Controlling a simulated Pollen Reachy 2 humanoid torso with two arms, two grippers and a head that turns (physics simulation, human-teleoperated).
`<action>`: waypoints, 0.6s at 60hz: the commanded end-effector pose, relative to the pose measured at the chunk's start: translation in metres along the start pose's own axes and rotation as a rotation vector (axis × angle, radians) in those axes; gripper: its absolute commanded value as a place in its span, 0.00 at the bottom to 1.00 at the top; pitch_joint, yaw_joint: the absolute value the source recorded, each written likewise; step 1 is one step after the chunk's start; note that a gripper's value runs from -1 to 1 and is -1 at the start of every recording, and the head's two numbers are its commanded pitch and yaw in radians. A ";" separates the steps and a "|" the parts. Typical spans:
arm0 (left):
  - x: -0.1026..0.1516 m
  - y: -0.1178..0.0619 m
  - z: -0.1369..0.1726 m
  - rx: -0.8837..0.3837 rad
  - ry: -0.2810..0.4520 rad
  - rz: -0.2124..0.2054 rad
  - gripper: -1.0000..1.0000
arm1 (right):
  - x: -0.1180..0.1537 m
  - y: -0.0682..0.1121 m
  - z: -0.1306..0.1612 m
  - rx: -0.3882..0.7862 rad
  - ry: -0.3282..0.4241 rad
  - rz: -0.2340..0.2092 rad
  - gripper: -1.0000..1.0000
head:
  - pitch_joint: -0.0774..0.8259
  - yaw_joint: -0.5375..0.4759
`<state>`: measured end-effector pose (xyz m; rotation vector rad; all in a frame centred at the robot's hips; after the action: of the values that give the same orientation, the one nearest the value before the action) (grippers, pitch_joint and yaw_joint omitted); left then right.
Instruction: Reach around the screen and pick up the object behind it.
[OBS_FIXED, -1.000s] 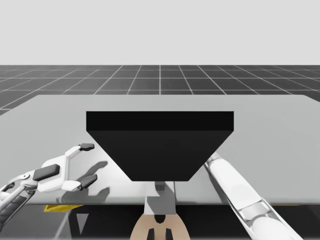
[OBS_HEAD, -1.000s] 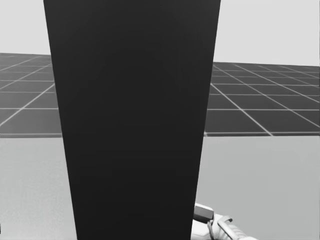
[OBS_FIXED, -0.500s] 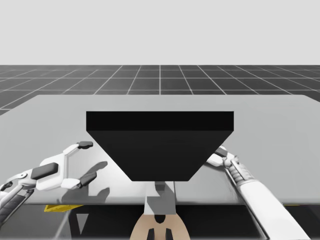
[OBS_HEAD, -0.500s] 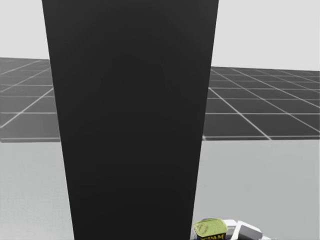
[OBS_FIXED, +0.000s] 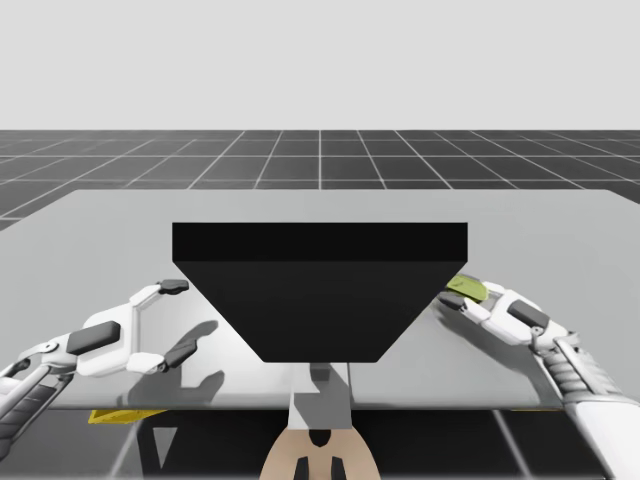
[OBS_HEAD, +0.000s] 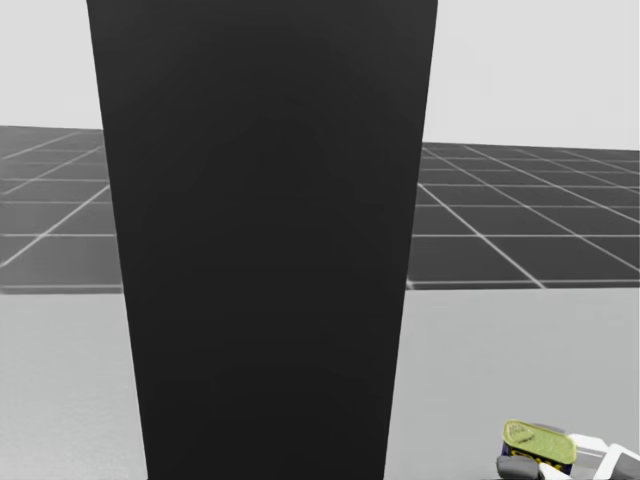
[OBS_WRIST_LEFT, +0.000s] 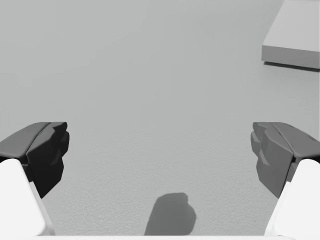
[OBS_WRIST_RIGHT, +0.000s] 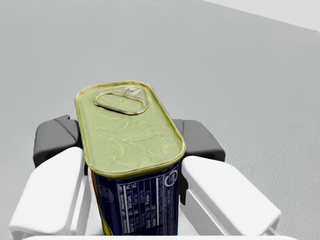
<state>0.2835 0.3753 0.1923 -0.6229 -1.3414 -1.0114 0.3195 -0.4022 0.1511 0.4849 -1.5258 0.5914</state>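
Right wrist view: right gripper clasps rounded-rectangular can.

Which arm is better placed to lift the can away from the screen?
Right. The right end effector is shut on the can beside the screen; the left end effector hangs open over the table.

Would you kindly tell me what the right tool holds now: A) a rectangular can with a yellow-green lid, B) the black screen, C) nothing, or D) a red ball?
A: the right wrist view shows the right tool clamped on both sides of the can with the yellow-green lid.
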 end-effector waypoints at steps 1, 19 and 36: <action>0.000 0.000 0.001 0.003 0.002 -0.001 0.00 | 0.055 -0.025 0.012 -0.070 -0.108 0.091 0.97 | 0.29 0.43; 0.001 0.001 0.004 0.009 0.003 -0.007 0.00 | 0.132 -0.039 0.021 -0.161 -0.200 0.212 1.00 | 0.29 0.44; 0.002 0.001 0.005 0.009 0.007 -0.009 0.00 | 0.204 -0.050 0.023 -0.293 -0.338 0.306 1.00 | 0.28 0.44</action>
<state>0.2822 0.3790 0.1945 -0.6057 -1.3475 -1.0120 0.3208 -0.4417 0.3044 0.2242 -1.8488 0.5409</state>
